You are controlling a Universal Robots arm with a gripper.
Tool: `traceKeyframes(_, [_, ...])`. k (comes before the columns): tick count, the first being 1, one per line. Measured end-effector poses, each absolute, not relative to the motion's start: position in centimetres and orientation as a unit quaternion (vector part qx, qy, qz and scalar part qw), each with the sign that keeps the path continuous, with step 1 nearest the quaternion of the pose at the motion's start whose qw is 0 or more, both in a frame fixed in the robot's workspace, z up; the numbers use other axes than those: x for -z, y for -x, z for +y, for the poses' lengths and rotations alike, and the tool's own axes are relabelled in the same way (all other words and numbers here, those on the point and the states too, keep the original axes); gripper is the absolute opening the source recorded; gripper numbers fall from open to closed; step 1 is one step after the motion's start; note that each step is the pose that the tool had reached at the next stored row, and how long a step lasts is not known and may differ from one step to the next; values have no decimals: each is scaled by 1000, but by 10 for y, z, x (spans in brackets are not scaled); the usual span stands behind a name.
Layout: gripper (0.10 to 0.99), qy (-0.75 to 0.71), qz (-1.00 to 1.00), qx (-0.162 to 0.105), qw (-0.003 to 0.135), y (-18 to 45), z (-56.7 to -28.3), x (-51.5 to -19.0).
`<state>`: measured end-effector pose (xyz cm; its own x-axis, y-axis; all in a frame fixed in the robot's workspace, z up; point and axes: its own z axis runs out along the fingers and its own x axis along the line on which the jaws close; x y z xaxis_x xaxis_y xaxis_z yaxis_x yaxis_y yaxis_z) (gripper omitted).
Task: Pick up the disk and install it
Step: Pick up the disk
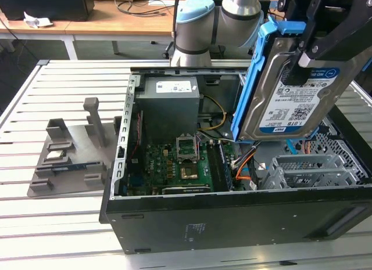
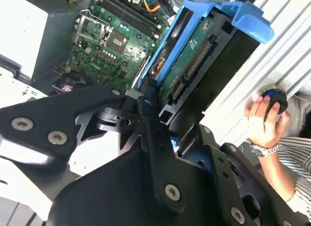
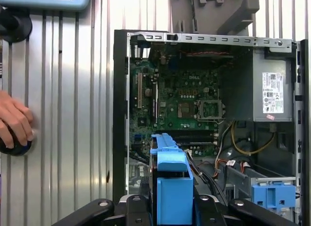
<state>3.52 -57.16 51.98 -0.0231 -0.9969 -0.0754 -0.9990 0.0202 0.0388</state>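
The disk (image 1: 296, 99), a silver-grey hard drive with a blue-and-white label and blue side rails, hangs tilted on edge above the right part of the open computer case (image 1: 232, 218). My gripper (image 1: 303, 60) is shut on it from above, with one black finger across the label. In the second wrist view the disk (image 2: 194, 51) shows its green circuit board and blue rail, clamped by black fingers (image 2: 150, 114). In the first wrist view the disk's blue rail (image 3: 172, 182) stands over the case interior, with the gripper (image 3: 172, 209) around it.
Inside the case lie the motherboard (image 1: 174, 165), a grey power supply box (image 1: 168, 101), loose cables (image 1: 244, 162) and metal drive bays (image 1: 308, 168) with a blue bracket (image 3: 274, 197). A grey fixture (image 1: 70, 154) stands left of the case. A person's hand (image 3: 14, 124) rests on the table.
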Motion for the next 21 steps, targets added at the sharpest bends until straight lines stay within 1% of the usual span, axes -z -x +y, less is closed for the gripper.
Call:
traceKeyframes(6, [365, 694, 718, -39, 13, -36, -571, -519])
traceKeyframes(9, [365, 694, 718, -37, 10, -51, -569, -519])
traceKeyframes(21, [365, 694, 718, -37, 10, -87, -565, -517])
